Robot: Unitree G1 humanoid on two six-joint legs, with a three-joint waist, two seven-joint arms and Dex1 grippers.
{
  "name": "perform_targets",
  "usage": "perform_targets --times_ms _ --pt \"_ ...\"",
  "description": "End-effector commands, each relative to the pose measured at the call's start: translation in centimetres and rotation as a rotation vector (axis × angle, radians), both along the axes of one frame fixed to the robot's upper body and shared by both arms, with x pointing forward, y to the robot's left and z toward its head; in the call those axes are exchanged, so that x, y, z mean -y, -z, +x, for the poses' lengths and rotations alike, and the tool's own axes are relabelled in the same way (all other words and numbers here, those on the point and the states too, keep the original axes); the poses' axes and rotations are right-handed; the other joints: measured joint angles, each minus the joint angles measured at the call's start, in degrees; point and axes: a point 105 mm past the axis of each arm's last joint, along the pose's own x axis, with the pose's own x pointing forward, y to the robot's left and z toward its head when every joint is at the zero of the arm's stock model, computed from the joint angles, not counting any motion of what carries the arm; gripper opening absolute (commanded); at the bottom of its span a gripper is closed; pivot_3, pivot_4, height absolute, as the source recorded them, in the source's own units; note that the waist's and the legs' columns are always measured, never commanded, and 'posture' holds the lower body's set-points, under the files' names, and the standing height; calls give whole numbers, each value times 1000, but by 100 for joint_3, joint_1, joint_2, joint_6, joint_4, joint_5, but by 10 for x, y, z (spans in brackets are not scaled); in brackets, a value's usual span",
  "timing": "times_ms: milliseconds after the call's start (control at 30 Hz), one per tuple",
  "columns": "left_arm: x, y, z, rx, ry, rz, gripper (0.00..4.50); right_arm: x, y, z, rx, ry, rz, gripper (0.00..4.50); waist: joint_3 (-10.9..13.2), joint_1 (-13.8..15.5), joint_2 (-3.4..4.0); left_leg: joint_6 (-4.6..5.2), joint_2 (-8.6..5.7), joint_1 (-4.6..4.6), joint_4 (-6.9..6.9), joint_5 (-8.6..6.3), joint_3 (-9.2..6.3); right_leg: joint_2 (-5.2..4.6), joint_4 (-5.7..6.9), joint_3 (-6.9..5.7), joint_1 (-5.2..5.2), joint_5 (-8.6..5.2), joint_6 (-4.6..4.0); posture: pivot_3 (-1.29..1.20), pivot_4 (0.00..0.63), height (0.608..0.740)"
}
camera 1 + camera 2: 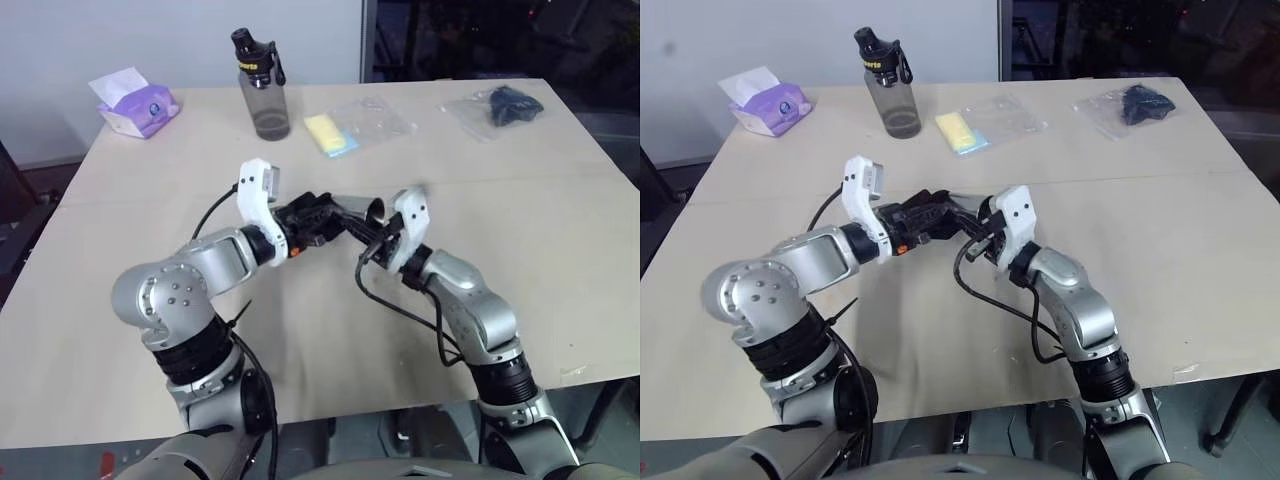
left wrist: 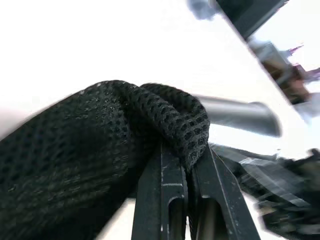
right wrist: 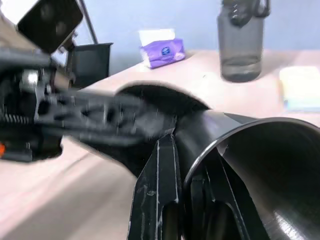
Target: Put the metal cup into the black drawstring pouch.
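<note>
From the head views we see a tan table [image 1: 560, 250]. Along its far edge stand a tissue pack [image 1: 137, 104] at the left, a grey bottle [image 1: 262, 88] with a black cap, a clear bag [image 1: 355, 125] holding something yellow, and at the right another clear bag [image 1: 500, 108] with a dark bundle inside. All of these sit well apart from the arms, and nothing lies between them and the grippers.

Above the middle of the table our two grippers meet. The left gripper [image 1: 318, 218] has its fingers closed on the pouch [image 1: 312, 210], which hangs in the air between the arms. The right gripper [image 1: 372, 228] clamps the cup [image 1: 362, 211] by its rim, the cup lying tilted toward the pouch and touching it. Black cables loop under both wrists.

In the left wrist view we see the pouch [image 2: 100, 145] as black mesh fabric, a fold of it pinched between the two narrow fingers [image 2: 167, 195]. The cup [image 2: 235, 114] shows beyond it as a grey tube lying sideways.

In the right wrist view the cup's [image 3: 250, 170] open mouth faces the camera, dark and empty inside, with one finger [image 3: 157, 195] outside the wall and the other within. The cup's far end sits against the pouch [image 3: 150, 100]; we cannot tell how far it has entered. The tissue pack [image 3: 161, 50] and bottle [image 3: 241, 42] stand behind.
</note>
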Motion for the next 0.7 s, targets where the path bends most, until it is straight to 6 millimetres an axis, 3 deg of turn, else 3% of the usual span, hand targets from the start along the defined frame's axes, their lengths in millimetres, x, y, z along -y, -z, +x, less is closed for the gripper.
perform_targets --times_ms 33,167,400,700 --pt "-5 -16 -2 75 39 -52 0 -3 -26 -9 58 -45 93 27 0 0 0 0 0 0 0 0 0 0 0 0 0 0 0 0 150 740" --pt "-5 -18 -3 86 65 -78 0 -8 -25 -14 53 -94 87 27 0 6 0 0 0 0 0 0 1 0 -1 1 0 0 1 0 150 740" --pt "3 -18 -6 85 108 -95 0 -22 -4 -29 181 -218 -148 27 1 2 0 0 -2 -2 0 0 4 -2 -7 3 0 -1 1 0 150 740" --pt "12 -22 -10 94 160 -133 0 -33 26 2 525 -130 -547 27 2 -14 -2 -1 -1 0 0 1 5 0 -6 3 0 -1 2 0 150 740"
